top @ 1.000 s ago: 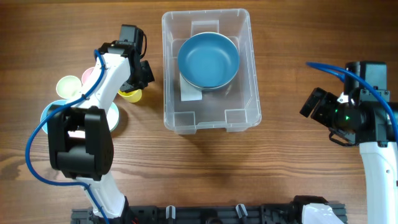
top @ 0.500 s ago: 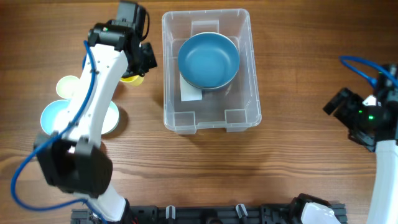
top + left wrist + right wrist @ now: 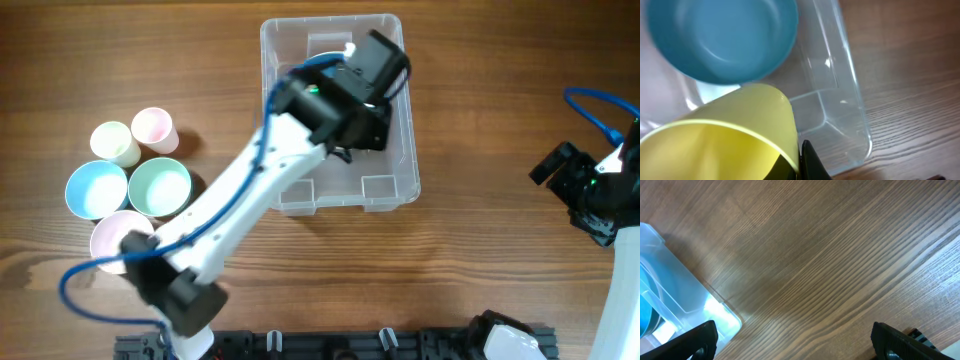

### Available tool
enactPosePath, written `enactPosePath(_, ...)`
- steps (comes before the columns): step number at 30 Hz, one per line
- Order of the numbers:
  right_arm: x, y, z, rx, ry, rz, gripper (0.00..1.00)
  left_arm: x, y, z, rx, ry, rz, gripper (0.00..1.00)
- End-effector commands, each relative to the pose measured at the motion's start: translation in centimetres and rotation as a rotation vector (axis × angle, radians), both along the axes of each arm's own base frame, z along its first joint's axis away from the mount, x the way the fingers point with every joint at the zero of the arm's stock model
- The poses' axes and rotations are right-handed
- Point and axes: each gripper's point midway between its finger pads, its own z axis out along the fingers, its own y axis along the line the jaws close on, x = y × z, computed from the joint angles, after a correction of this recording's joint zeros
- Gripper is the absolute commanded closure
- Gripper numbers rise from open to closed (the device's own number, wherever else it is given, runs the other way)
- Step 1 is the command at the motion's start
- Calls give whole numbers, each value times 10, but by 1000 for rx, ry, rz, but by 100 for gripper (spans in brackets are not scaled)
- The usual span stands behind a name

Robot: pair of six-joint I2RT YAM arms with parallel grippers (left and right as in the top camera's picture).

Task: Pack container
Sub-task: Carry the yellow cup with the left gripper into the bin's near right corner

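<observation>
Now holds a pale yellow plastic cup (image 3: 725, 135) in closed left jaws above the clear rectangular plastic container (image 3: 385, 195) on the tabletop (image 3: 500, 60), round blue bowl (image 3: 720, 35) inside; leaves five pastel cups (image 3: 160, 187) unpacked, right jaws wide, empty.

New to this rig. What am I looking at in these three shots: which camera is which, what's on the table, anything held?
These show two robot arms at a wooden table. The wide shot comes from a fixed camera above. The other two come from small cameras on each wrist, looking along that arm's fingers.

On the table is a clear container with a blue bowl inside. To its left is a cluster of pastel cups.

The left arm reaches over the container. The left end effector holds a yellow cup, seen close up in the left wrist view, above the bowl.

The right end effector is off to the side over bare wood, open and empty.
</observation>
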Motion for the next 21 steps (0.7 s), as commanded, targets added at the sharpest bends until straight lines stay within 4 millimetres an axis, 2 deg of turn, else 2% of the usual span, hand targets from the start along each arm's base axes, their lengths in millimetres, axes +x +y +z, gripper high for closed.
enactPosePath(1, 1, 1, -1, 12, -1, 11, 0, -4, -23, -39, -34, 146, 154, 96)
enactPosePath(6, 1, 1, -1, 11, -1, 11, 0, -5, -46, -85, -22, 223, 237, 96)
enactPosePath(9, 1, 1, -1, 12, -1, 11, 0, -1, -62, -102, -30, 218, 220, 96)
enactPosePath(12, 1, 1, -1, 12, -1, 11, 0, 1, -66, -127, -12, 252, 267, 96)
enactPosePath(19, 1, 1, -1, 12, -1, 11, 0, -1, -64, -134, 9, 265, 268, 96)
enactPosePath(20, 1, 1, -1, 12, -1, 11, 0, -1, -63, -134, 12, 268, 269, 94)
enactPosePath(21, 1, 1, -1, 12, -1, 11, 0, -2, -63, -134, 13, 268, 269, 86)
